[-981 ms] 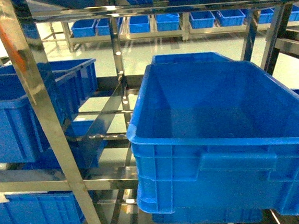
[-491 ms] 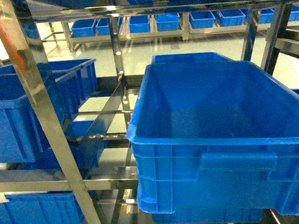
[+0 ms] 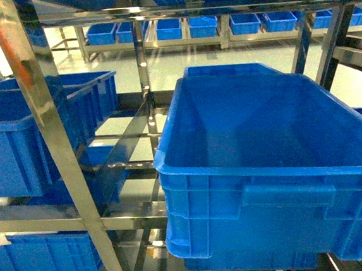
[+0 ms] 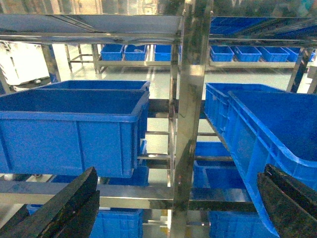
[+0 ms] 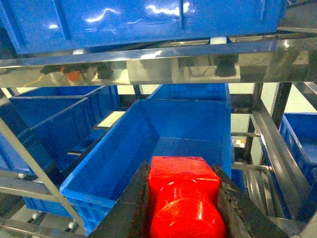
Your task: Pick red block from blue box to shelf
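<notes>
The right gripper [image 5: 182, 208] is raised in front of the shelf [image 5: 148, 62], level with a large blue crate [image 5: 163, 144] on a lower tier, its dark fingers [image 5: 130, 208] clamped on the red block [image 5: 183, 198]. The block sits between them, near the camera, its long axis pointing away toward the crate. The left gripper [image 4: 173, 208] faces a shelf upright, fingers spread wide and holding nothing.

Nothing readable anywhere here, honestly: no labels, brands or numbers on the crates [image 3: 266, 166], the shelf [image 3: 54, 140] or the red block [image 5: 183, 198].
</notes>
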